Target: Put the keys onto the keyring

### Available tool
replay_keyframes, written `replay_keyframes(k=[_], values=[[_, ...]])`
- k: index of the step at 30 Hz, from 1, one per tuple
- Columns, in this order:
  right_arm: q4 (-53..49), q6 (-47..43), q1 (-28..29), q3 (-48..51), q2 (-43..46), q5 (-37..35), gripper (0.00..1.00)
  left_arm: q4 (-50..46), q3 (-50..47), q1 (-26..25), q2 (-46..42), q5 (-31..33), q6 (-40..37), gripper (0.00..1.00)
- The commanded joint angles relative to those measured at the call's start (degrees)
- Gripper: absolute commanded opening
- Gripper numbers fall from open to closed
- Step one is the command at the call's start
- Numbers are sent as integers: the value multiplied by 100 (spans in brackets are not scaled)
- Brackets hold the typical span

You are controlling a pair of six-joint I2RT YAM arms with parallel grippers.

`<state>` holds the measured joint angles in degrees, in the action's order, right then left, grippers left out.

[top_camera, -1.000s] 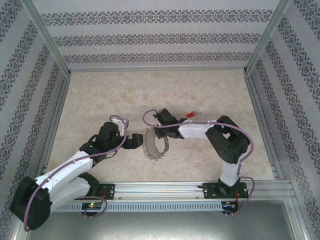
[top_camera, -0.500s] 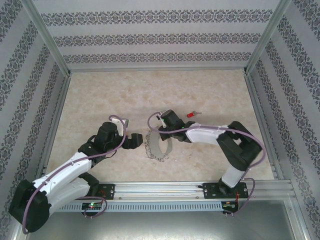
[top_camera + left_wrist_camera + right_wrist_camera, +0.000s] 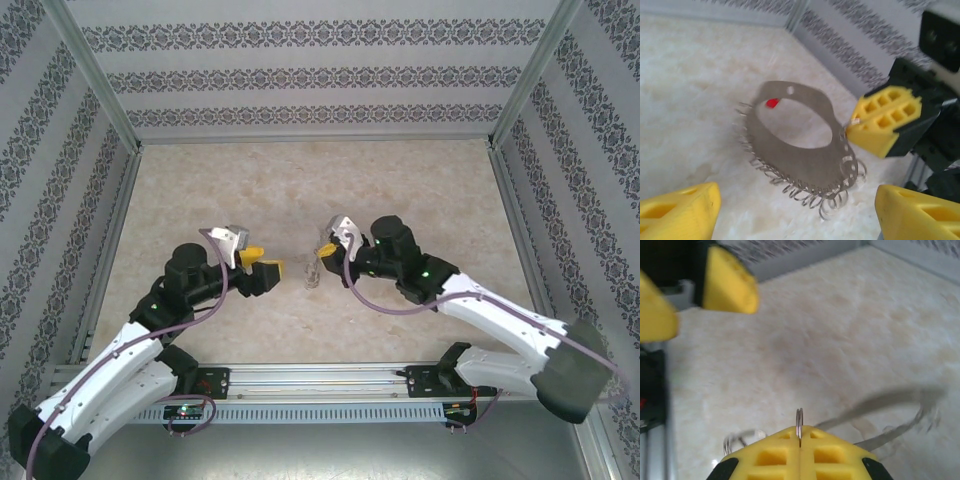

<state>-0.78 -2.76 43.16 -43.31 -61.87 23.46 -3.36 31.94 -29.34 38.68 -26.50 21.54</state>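
Right arm (image 3: 480, 310) has been swung out to the right and is now stretched high toward centre. Left arm (image 3: 150, 320) has been raised, wrist aimed at it. Keyring (image 3: 805, 150) has been lifted off the surface (image 3: 420, 180), tilted, pinched by one fringe loop in the pressed-together right jaws. Left jaws are spread, apart from it. Red key (image 3: 772, 103) is left on the surface beyond; threading is judged not started.

keyring (image 3: 313, 272) just beside right hand (image 3: 324, 252)

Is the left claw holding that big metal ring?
No, the left gripper stands open, clear of the keyring, which the right gripper pinches.
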Motion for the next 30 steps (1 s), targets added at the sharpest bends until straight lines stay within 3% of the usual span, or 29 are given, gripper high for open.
replay_keyframes(k=[1,11,20,30], values=[[-139,-376,56,-8,487,1147,0,-291,569,-122,-132,-477,-571,78],[-320,-626,82,-108,1044,2274,0,-816,1261,-708,-63,-1576,-1853,56],[-349,-874,120,-55,1330,2701,0,-1898,1824,-1738,650,-609,-3201,53],[-577,-1048,226,-37,1361,2453,0,-1736,2073,-2196,1190,-267,-3498,39]])
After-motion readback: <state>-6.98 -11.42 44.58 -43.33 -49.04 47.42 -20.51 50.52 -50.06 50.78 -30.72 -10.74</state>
